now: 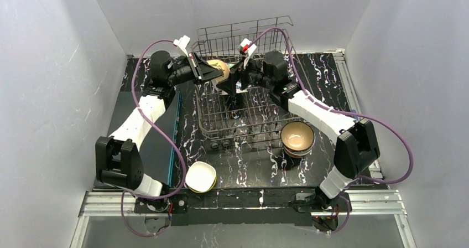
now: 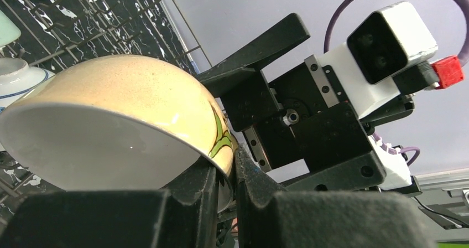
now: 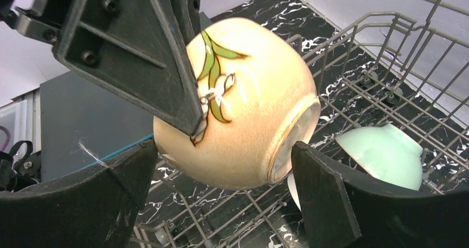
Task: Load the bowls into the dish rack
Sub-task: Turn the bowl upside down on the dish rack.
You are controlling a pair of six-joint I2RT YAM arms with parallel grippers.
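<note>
A tan bowl [image 1: 220,69] with a green leaf pattern hangs over the back of the grey wire dish rack [image 1: 249,134]. My left gripper [image 1: 213,71] is shut on its rim [image 2: 233,165], one finger inside and one outside. The bowl [image 2: 127,93] is tipped on its side [image 3: 249,98]. My right gripper [image 1: 228,84] is open, its fingers standing on either side of the bowl's lower part [image 3: 224,154], the right finger close to the foot ring. A mint bowl [image 3: 387,154] and a blue-patterned white bowl [image 2: 14,76] lie in the rack [image 3: 354,82].
A stack of bowls [image 1: 297,137] with a brown-tan inside stands right of the rack's front. A white and yellow bowl [image 1: 200,176] sits near the front edge. A dark board [image 1: 166,143] lies along the left. Grey walls enclose the table.
</note>
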